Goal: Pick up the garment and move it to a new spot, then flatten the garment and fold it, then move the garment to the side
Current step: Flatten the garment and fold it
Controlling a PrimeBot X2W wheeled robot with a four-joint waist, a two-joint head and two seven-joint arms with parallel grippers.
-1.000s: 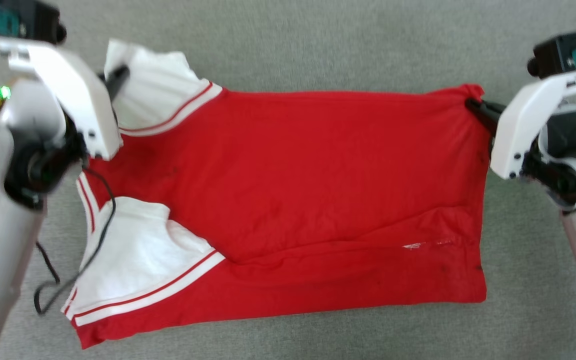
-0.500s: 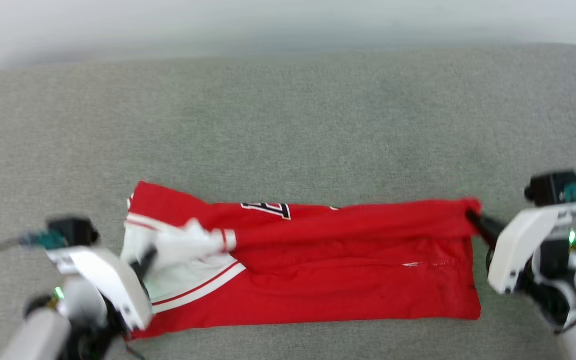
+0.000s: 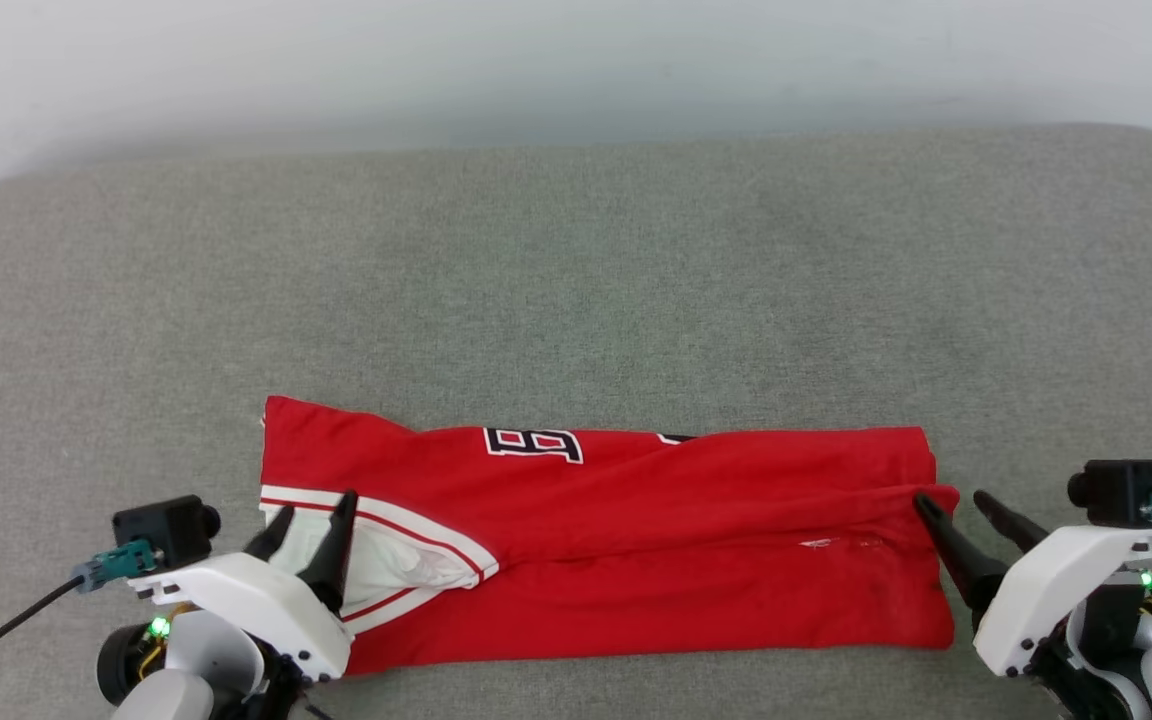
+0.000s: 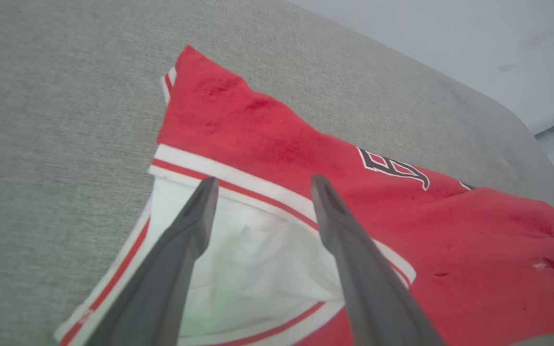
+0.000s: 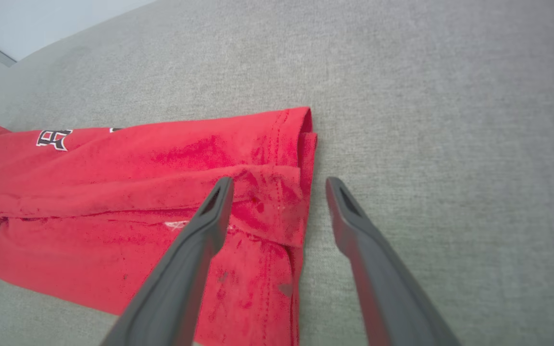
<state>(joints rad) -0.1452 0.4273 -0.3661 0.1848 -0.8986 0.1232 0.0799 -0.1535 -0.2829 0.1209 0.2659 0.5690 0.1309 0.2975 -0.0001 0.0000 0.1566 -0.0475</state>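
Observation:
The red garment (image 3: 636, 540) lies folded lengthwise in a long band near the front edge of the grey surface, with black-white lettering (image 3: 531, 443) along its far edge. A white sleeve with striped trim (image 4: 238, 269) sits at its left end. My left gripper (image 3: 314, 516) is open above that sleeve, holding nothing. My right gripper (image 3: 951, 497) is open at the garment's right hem (image 5: 286, 192), one finger over the cloth, the other over bare surface.
The grey padded surface (image 3: 576, 280) stretches wide behind the garment, with a pale wall beyond its far edge. A thin cable (image 3: 11, 620) runs from the left wrist camera at the lower left.
The far half of the garment was carried toward me and laid over the near half. Both grippers have let go and opened. The camera has tilted up and back.

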